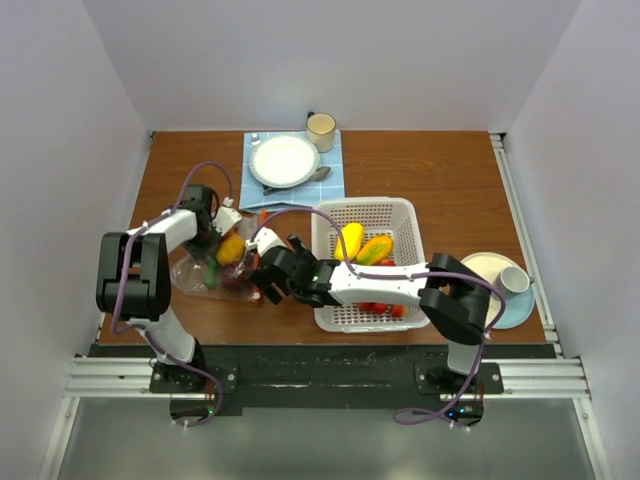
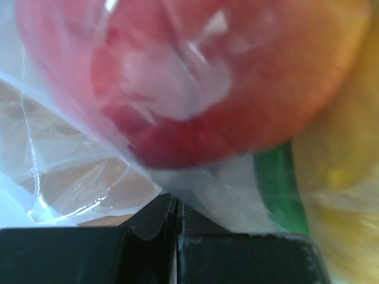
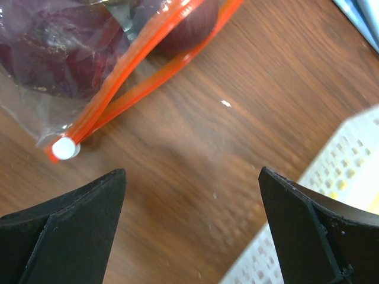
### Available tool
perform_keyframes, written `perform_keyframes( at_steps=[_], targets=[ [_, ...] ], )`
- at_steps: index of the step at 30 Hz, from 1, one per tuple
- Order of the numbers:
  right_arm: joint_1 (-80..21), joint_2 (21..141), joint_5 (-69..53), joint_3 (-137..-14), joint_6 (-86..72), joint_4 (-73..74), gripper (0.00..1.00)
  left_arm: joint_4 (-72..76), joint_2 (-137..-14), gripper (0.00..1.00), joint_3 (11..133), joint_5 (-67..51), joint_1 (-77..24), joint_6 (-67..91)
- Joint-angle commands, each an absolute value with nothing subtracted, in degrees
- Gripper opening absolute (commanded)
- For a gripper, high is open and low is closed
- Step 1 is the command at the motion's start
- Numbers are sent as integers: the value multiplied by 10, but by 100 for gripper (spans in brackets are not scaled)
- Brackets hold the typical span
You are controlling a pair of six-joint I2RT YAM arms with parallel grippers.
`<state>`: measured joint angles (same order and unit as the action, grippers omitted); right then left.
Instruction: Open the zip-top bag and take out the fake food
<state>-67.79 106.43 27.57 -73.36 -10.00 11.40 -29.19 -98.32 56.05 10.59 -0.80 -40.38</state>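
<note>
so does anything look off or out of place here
Nothing is spilled or broken. The only untidy thing is the bag, lying crumpled on the table left of the basket, its orange zip strip gaping apart. The left gripper pinches its plastic; the right gripper is open.

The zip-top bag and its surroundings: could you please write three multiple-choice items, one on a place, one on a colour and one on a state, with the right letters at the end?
1. In the top external view, where does the white basket stand?
A. right of the zip-top bag
B. left of it
C. on top of it

2. What colour is the bag's zip strip?
A. blue
B. orange-red
C. green

3. How is the right gripper?
A. shut on the bag
B. shut on the basket rim
C. open, holding nothing

Key:
1 A, the basket sits right of the bag.
2 B, the right wrist view shows the strip orange-red.
3 C, its jaws stand wide apart with nothing between them.
</note>
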Motion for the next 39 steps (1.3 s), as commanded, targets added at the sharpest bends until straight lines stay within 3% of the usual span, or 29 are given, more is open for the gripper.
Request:
perform_keyframes(
  at_steps=[1,10,23,36,39],
  targets=[
    [-662,1084,258,-755,-60,32,98,-259,-1005,0,586,107,-4,-417],
    [-582,1131,120,-783,-51,-83,95,-247,-1013,0,589,93,-5,-460],
    [-580,1183,-26,-817,-71,-106,96,-253,-1024,0,596,62,-25,-481],
    [-592,1246,-4,-835,-83,-82,96,-304,-982,0,606,24,-51,-461],
    [-592,1236,-6,-817,-87,-92,86,-309,-970,0,602,27,-52,-460]
  ],
)
